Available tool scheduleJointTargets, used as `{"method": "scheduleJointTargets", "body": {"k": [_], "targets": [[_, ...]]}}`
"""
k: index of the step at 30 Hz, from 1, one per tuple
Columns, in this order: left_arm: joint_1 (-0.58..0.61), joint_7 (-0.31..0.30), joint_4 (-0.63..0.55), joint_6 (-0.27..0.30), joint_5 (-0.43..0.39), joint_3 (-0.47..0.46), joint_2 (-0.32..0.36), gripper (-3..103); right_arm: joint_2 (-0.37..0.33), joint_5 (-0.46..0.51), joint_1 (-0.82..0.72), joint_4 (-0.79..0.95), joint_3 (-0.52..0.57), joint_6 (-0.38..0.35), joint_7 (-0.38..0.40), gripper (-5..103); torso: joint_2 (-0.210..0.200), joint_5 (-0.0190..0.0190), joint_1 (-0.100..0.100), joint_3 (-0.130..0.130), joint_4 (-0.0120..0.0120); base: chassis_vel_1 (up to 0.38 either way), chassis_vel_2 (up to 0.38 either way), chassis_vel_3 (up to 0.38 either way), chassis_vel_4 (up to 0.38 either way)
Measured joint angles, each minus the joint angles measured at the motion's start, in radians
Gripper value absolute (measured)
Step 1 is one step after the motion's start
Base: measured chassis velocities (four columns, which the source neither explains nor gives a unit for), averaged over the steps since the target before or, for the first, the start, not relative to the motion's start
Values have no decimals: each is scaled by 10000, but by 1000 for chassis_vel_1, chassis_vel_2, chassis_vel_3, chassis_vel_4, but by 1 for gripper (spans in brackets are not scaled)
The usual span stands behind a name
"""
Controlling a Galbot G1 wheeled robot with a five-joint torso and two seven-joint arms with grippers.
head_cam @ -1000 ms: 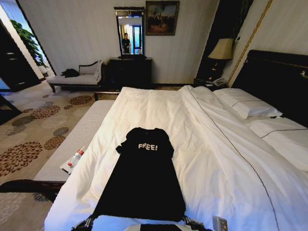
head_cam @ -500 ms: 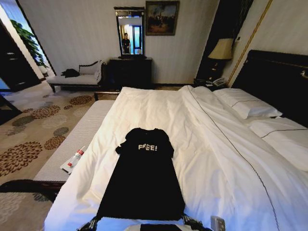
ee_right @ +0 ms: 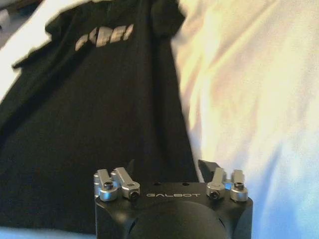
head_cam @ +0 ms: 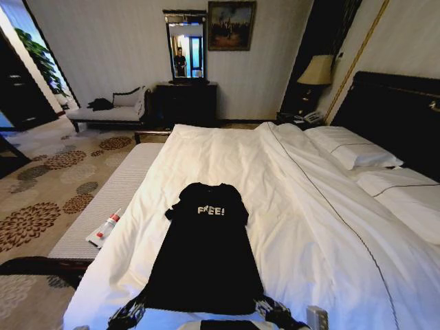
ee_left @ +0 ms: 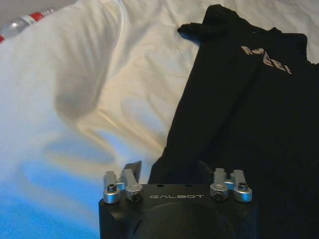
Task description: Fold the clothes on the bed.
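A: Where's the T-shirt [head_cam: 206, 251]?

B: Flat on the bed [head_cam: 323, 227], hem nearest the robot. Left gripper [ee_left: 164, 169] and right gripper [ee_right: 167, 167] hang over the hem corners, fingers spread, holding nothing.

A: Risk?

B: Pinching duvet [head_cam: 302, 206] with cloth — or uneven lifts skewing the fold.

Left pincer [ee_left: 167, 167] spread wide, low and forward; right pincer [ee_right: 169, 167] likewise.

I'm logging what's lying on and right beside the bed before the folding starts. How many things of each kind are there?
Black short-sleeved T-shirt with white "FREE!" lettering: 1
White pillows at the headboard: 2
Clear plastic bottle with red label, on the grey bench beside the bed: 1
White duvet covering the bed: 1
Total: 5
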Motion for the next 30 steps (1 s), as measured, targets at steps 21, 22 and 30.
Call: {"method": "scheduleJointTargets", "body": {"k": [21, 22, 30], "targets": [[-2605, -286, 624, 701, -850, -546, 102, 100, -424, 6845, 6022, -1541, 1271, -838, 1967, 100, -2, -3, 3, 1, 1, 0, 0, 0, 0], [-2680, -308, 602, 747, -859, -577, 108, 100, -391, 6908, 6436, -1895, 1096, -885, 2035, 100, -2, 0, 2, 2, 1, 0, 0, 0, 0], [-2662, -344, 265, 983, -1083, -559, 515, 100, -518, 7787, 9143, -4784, 129, -1737, 2479, 100, -2, 1, 2, 2, 2, 0, 0, 0, 0]]}}
